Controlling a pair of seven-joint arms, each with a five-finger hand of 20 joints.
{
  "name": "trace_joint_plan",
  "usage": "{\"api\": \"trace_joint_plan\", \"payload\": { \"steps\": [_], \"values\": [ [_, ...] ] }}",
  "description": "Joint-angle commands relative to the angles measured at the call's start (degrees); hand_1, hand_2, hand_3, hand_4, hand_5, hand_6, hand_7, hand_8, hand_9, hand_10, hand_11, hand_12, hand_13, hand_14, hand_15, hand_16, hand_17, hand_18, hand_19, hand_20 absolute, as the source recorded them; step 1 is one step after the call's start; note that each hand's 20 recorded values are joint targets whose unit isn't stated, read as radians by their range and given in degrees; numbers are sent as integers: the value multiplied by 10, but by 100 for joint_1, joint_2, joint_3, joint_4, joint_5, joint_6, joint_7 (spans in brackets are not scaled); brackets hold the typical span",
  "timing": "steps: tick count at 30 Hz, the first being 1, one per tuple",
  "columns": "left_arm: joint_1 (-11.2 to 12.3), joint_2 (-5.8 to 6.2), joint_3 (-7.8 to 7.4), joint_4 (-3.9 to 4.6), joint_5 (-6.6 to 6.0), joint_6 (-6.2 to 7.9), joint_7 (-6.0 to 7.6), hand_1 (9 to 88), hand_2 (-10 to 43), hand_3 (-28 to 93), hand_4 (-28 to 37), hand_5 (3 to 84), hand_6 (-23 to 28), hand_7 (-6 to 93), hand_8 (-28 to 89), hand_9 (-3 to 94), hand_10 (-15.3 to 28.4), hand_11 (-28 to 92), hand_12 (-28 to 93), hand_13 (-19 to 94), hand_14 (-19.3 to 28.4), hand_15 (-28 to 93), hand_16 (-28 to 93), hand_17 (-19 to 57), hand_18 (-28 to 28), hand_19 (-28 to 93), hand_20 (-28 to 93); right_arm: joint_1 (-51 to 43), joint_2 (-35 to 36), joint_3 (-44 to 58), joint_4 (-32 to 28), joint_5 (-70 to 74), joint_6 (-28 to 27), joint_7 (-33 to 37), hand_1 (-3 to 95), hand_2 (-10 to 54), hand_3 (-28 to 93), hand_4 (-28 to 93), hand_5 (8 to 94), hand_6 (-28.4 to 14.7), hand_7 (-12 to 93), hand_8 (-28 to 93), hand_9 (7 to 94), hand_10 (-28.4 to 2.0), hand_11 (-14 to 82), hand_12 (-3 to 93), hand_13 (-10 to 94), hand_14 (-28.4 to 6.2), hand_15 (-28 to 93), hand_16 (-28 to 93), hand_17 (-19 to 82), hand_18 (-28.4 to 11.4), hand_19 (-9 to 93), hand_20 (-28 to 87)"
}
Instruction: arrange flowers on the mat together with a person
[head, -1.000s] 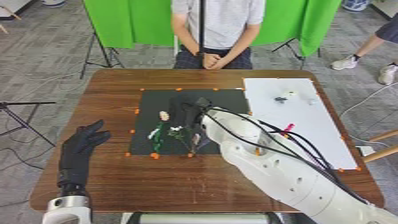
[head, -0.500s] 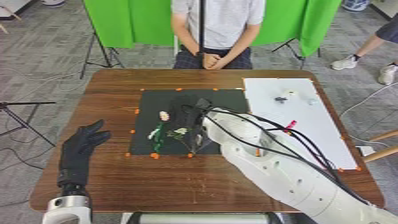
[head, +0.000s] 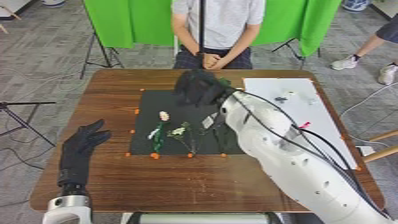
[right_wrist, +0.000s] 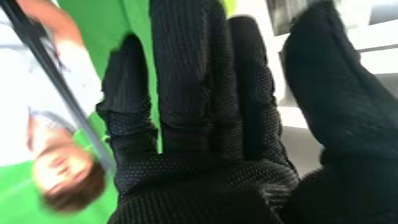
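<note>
The surface (head: 151, 185) is brown wood with visible grain and rounded corners. In the head view, 2 flat pieces lie directly on it: 1 black mat (head: 153, 103) near the middle and 1 white sheet (head: 261, 91) just beside it, on the right. The sheet reaches farther toward both the far and near edges than the mat does. Small orange pieces (head: 155, 156) dot the wood along the mat's border, and others sit at the sheet's edges.

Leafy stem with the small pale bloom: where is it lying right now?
In the head view, the leafy stem lies on the near half of the black mat, just right of the flower with the bright green stem.
</note>
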Motion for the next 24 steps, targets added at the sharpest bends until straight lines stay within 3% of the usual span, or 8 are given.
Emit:
{"api": "trace_joint_plan", "payload": {
  "steps": [1, 5, 8, 13, 22, 24],
  "values": [
    [92, -48, 15, 22, 9, -59, -45, 177, 112, 639, -283, 504, 36, 140, -66, 536, 160, 216, 127, 415, 190, 234, -20, 101, 127, 125, 184, -1592, 425, 2166, -1165, 2493, 1335, -653, 246, -72, 671, -165, 583, -16, 124, -91, 619, -163, 104, 173, 589, -159, 210, 230, 290, -188, 493, 353],
    [91, -57, 16, 14, 11, -63, -38, 177, 109, 642, -283, 505, 37, 139, -66, 536, 161, 216, 127, 415, 190, 234, -20, 101, 127, 124, 184, -2817, 291, 3370, -1382, 3953, 745, -1642, 162, -20, 676, -152, 504, -29, 85, -75, 474, -169, 57, 149, 413, -181, 117, 206, 217, -178, 261, 292],
    [73, -67, 32, 18, 24, -106, -44, 179, 108, 641, -283, 504, 37, 140, -65, 536, 161, 216, 128, 415, 189, 233, -20, 101, 127, 124, 185, -3753, 60, 4187, -1374, 4452, 222, -2395, 124, 13, 677, -158, 395, -20, 55, -67, 346, -156, 22, 121, 251, -163, 39, 163, 142, -155, 86, 239],
    [133, -59, 13, -12, 6, -92, -68, 181, 107, 640, -283, 505, 38, 139, -65, 537, 161, 216, 128, 415, 189, 233, -20, 101, 127, 124, 185, -4921, -146, 4515, -1478, 5845, 627, -2649, 77, 27, 711, -178, 314, -2, 45, -72, 288, -130, 3, 92, 191, -138, -4, 127, 99, -143, 41, 205],
    [123, -79, 35, -21, 41, -146, -80, 180, 105, 640, -283, 504, 37, 139, -65, 536, 160, 216, 128, 414, 189, 234, -20, 101, 127, 124, 184, -6277, -1350, 4865, -1827, 5947, 729, -2672, 17, 36, 744, -202, 276, 11, 61, -81, 279, -117, 3, 80, 178, -126, -14, 112, 87, -133, 34, 195],
    [132, -85, 34, -29, 44, -153, -80, 180, 105, 640, -283, 504, 38, 138, -65, 537, 160, 215, 128, 414, 190, 233, -20, 101, 127, 123, 184, -6422, -1572, 4850, -1845, 5932, 959, -2711, 14, 36, 747, -204, 276, 11, 63, -82, 281, -117, 4, 80, 183, -124, -11, 111, 90, -134, 34, 195]
  ]
}}
